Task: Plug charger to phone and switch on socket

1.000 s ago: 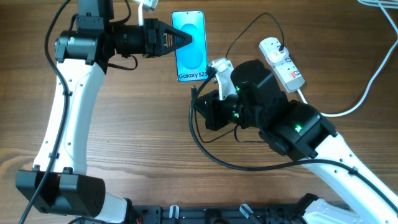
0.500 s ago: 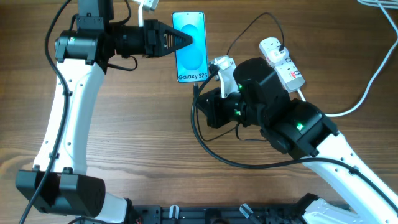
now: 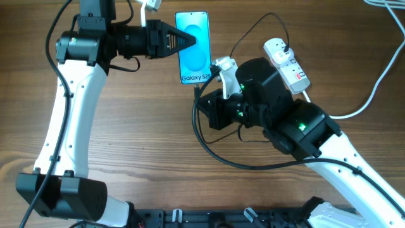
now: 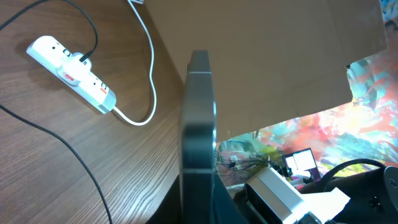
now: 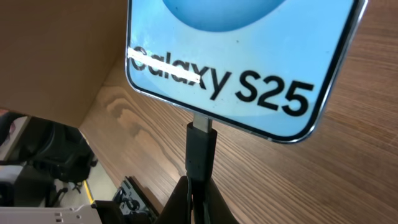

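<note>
The phone has a cyan screen with a white strip of dark text and sits at the table's far middle. My left gripper is shut on its left edge; the left wrist view shows the phone edge-on between the fingers. My right gripper is shut on the charger's black plug, whose tip meets the phone's bottom edge. The charger's thin black cable loops below the right arm. The white socket lies at the right, with a black plug in it, and also shows in the left wrist view.
A thick white cable runs from the socket to the far right edge. A thin black cable arcs from the socket toward the phone. Both arms crowd the table's middle. A black rail lines the near edge.
My right gripper has barely moved with the plug, keeping its tip at the phone's bottom edge. The left arm and phone have not moved.
</note>
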